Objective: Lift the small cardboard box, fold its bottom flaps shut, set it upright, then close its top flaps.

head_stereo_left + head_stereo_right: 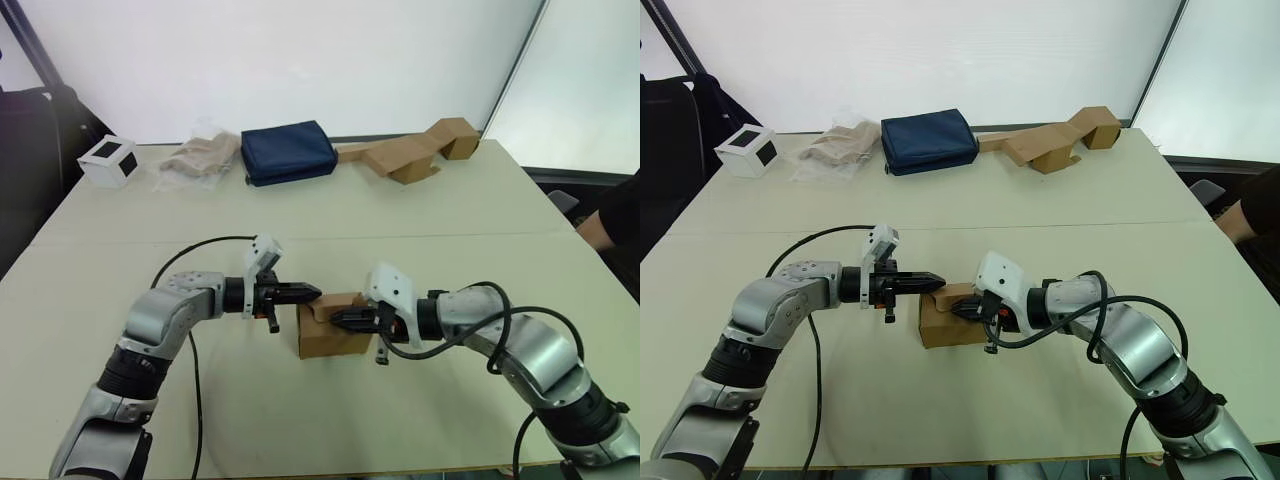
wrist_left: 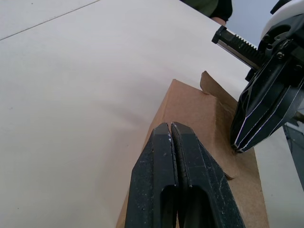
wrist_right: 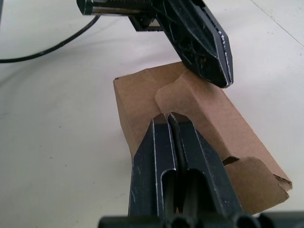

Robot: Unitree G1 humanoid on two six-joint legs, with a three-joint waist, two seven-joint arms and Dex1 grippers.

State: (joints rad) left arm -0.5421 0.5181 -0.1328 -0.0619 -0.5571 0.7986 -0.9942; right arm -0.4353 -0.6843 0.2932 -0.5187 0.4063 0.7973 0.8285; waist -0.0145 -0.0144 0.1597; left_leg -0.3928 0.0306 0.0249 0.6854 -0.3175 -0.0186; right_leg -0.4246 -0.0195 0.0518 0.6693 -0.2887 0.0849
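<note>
No readable txt, labels, brands, nos. or signs anywhere. Small plain brown corrugated cardboard box [image 1: 330, 335]: blank faces, no print. Small white cube w/ black squares [image 1: 108, 160]: plain black patches only, no letters or digits legible. Dark navy fabric pouch [image 1: 288, 151]: no logo or tag that can be made out. Longer brown cardboard piece [image 1: 408, 152] at table's far side: unprinted.
</note>
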